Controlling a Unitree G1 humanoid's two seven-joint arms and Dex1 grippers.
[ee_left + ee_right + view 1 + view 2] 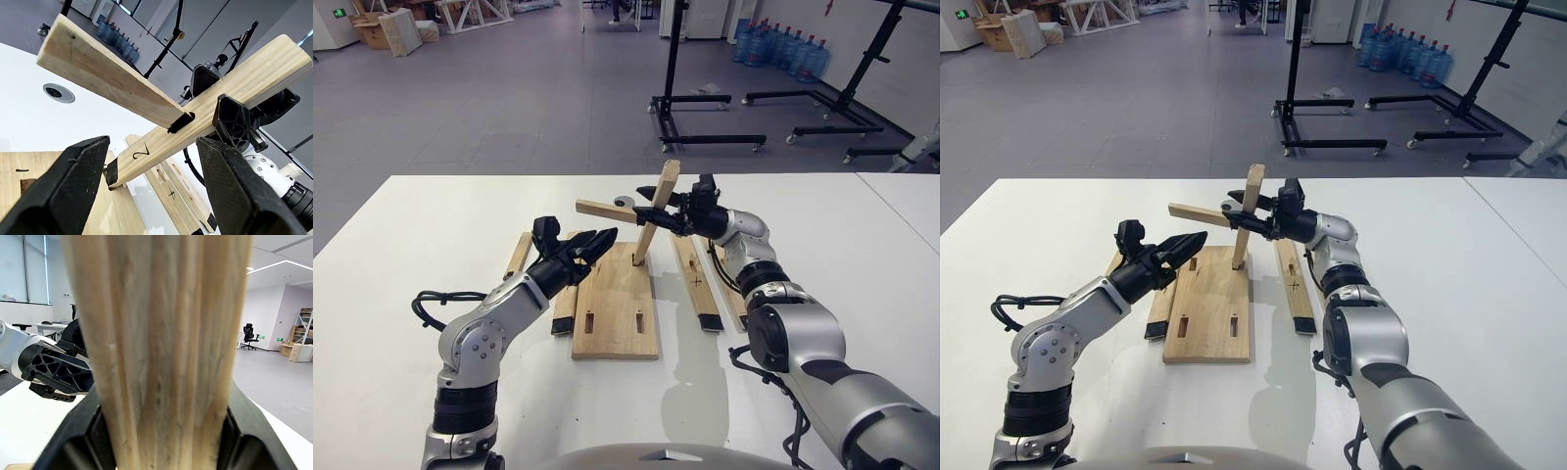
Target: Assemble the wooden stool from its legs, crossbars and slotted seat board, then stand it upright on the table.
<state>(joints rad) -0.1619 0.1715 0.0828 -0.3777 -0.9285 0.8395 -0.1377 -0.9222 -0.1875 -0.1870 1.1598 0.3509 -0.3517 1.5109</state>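
Observation:
The slotted seat board [613,305] lies flat in the middle of the white table [421,225]. A wooden leg [657,211] stands tilted with its lower end on the board's far end. A crossbar [604,209] sticks out of its slot toward the left. My right gripper [662,214] is shut on the leg at mid-height, and the leg [156,347] runs between its fingers [83,440]. My left gripper [594,244] is open, raised near the leg and crossbar. In its wrist view the leg [195,128] and crossbar [105,78] are beyond its fingertips [63,196].
Loose legs lie flat on both sides of the board: two at the left [519,256] [565,307], two at the right [696,281] [731,297]. A round grey disc [626,203] sits behind the leg. A black cable [435,298] loops on the table at left. Black racks [705,117] stand on the floor beyond.

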